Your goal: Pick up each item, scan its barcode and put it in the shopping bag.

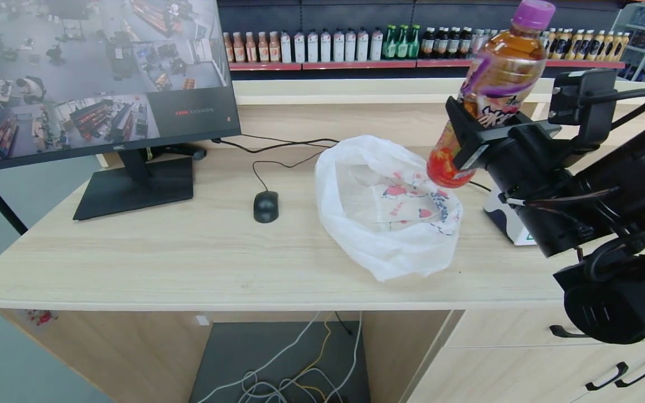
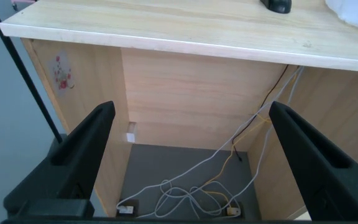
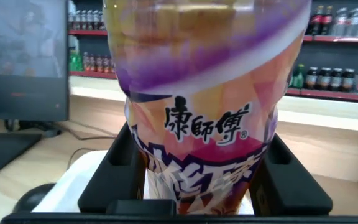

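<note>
My right gripper (image 1: 471, 137) is shut on a drink bottle (image 1: 490, 84) with amber liquid, a purple cap and an orange-purple label. It holds the bottle tilted in the air over the right rim of the white plastic shopping bag (image 1: 387, 210), which lies open on the wooden counter (image 1: 188, 252). In the right wrist view the bottle (image 3: 204, 93) stands between the black fingers (image 3: 114, 171). A white barcode scanner (image 1: 504, 218) sits on the counter behind my right arm, mostly hidden. My left gripper (image 2: 191, 155) is open, held low in front of the counter's underside.
A monitor (image 1: 93, 73) on a black stand occupies the counter's left back. A black mouse (image 1: 265, 206) lies left of the bag, its cable trailing back. Loose cables (image 2: 197, 193) lie on the floor under the counter. Shelves of bottles (image 1: 356, 45) line the far wall.
</note>
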Available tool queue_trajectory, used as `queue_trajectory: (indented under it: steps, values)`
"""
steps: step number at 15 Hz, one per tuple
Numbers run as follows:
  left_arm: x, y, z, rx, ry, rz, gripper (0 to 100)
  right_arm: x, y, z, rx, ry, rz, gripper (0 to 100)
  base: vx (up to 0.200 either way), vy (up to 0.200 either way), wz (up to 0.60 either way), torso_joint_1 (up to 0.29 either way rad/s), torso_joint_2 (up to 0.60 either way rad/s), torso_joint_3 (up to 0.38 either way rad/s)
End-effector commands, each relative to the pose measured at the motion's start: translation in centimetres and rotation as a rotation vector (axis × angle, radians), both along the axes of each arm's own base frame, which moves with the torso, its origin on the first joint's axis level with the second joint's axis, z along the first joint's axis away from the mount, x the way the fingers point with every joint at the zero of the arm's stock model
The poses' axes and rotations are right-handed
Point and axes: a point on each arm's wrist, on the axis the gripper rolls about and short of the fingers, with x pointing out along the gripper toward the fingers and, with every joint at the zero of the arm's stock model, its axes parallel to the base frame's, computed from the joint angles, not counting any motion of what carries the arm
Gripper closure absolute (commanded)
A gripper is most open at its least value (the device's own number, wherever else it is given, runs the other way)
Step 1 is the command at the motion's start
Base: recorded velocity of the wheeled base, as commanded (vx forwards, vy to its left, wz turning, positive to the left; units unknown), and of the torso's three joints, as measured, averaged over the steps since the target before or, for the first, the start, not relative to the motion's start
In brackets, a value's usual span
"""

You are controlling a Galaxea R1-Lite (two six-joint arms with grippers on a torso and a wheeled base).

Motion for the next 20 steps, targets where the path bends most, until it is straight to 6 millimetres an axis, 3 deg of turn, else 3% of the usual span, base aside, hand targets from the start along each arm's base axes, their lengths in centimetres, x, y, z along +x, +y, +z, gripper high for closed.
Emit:
queue_trajectory:
  steps: [1, 7, 11, 17, 20]
  values:
    - [0.0, 0.0, 0.0, 0.0, 0.0, 0.001, 0, 0.1, 0.8, -0.2, -0.013, 0.021, 0.02, 100, 0.0, 0.0, 0.0, 0.0, 0.0, 0.0]
    - [0.0, 0.0, 0.0, -0.002, 0.0, 0.001, 0, 3.4, 3.7, 0.4, -0.042, 0.068, 0.039, 100, 0.0, 0.0, 0.0, 0.0, 0.0, 0.0]
    - [0.0, 0.0, 0.0, -0.002, 0.0, 0.001, 0, 5.5, 5.0, -0.8, -0.052, 0.095, 0.042, 100, 0.0, 0.0, 0.0, 0.0, 0.0, 0.0]
    - [0.0, 0.0, 0.0, -0.003, 0.0, 0.001, 0, 7.2, 5.9, -3.8, -0.069, 0.163, 0.05, 100, 0.0, 0.0, 0.0, 0.0, 0.0, 0.0]
    - [0.0, 0.0, 0.0, -0.003, 0.0, 0.001, 0, 8.3, 6.4, -4.1, -0.054, 0.154, 0.053, 100, 0.0, 0.0, 0.0, 0.0, 0.0, 0.0]
